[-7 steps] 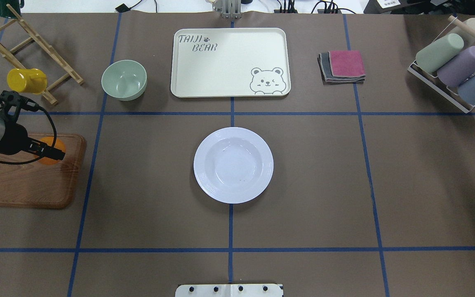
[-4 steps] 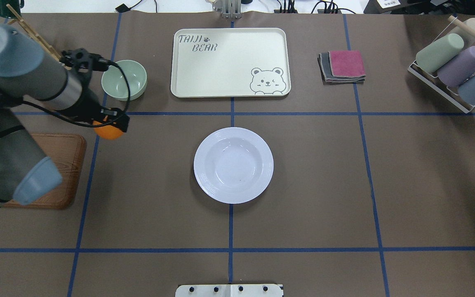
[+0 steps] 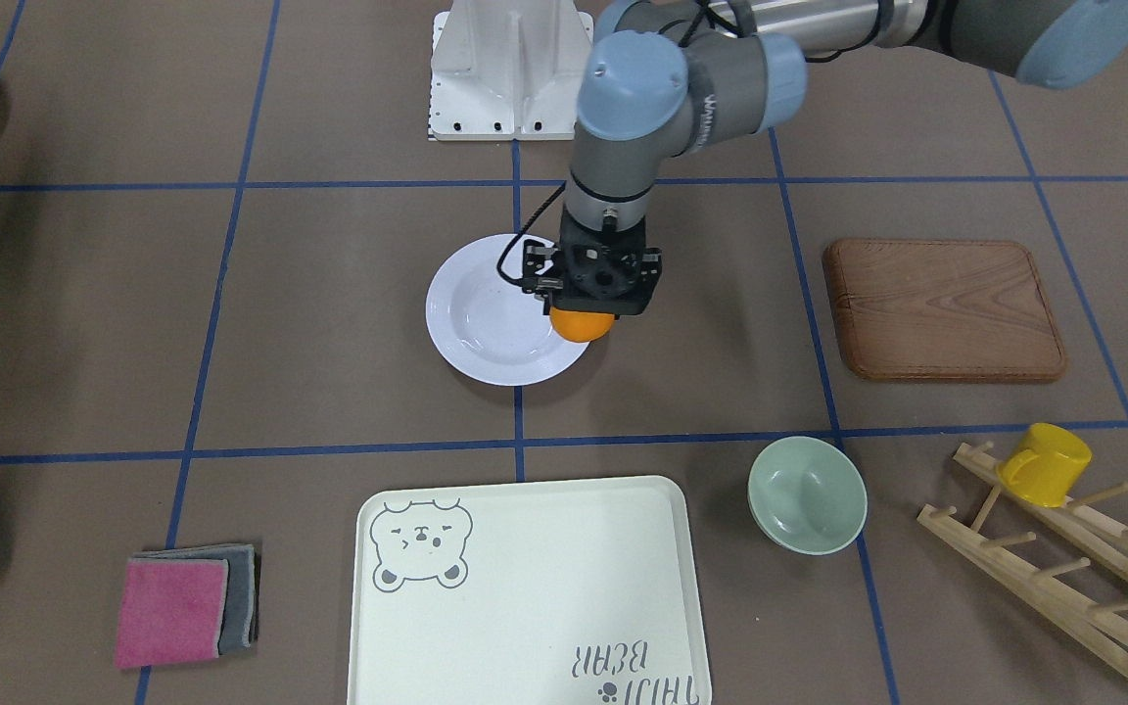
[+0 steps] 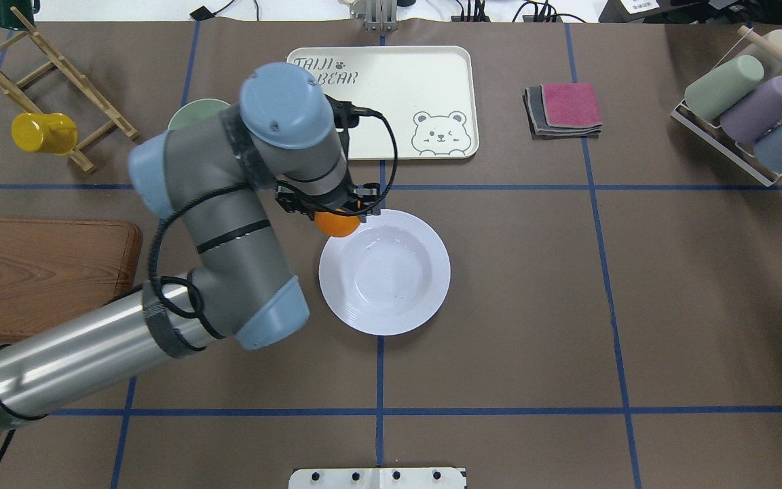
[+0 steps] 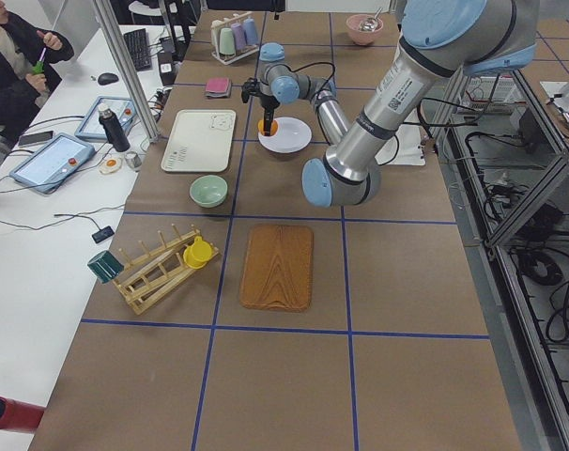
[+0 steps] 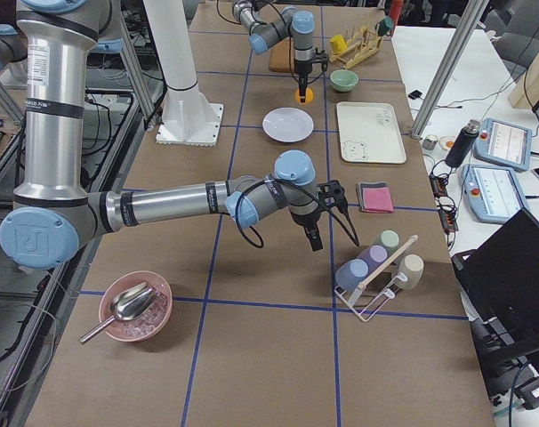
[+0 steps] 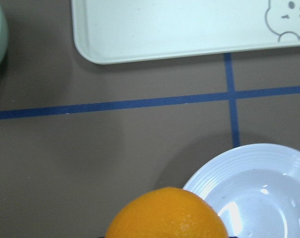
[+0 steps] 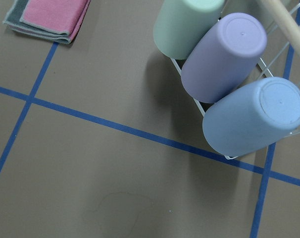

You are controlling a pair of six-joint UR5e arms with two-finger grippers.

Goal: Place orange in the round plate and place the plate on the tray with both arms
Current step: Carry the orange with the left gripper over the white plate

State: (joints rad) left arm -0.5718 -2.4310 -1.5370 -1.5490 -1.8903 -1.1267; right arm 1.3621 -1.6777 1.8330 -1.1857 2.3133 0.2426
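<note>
orange (image 4: 339, 225): light, firm, rolls; left hand (image 3: 584, 315) pinches it.
round plate (image 4: 432, 299): glossy, brittle; we'd grip the rim.
right hand (image 6: 315, 240): can't tell.

The small round orange fruit (image 4: 337, 224) hung over the white glossy round plate (image 4: 391, 323)'s far-left rim. Beyond lay the cream rectangular plastic tray (image 4: 425, 68), a pale green bowl (image 3: 807, 494) left of it, a brown wooden board (image 4: 38, 272) left of the plate.
</note>
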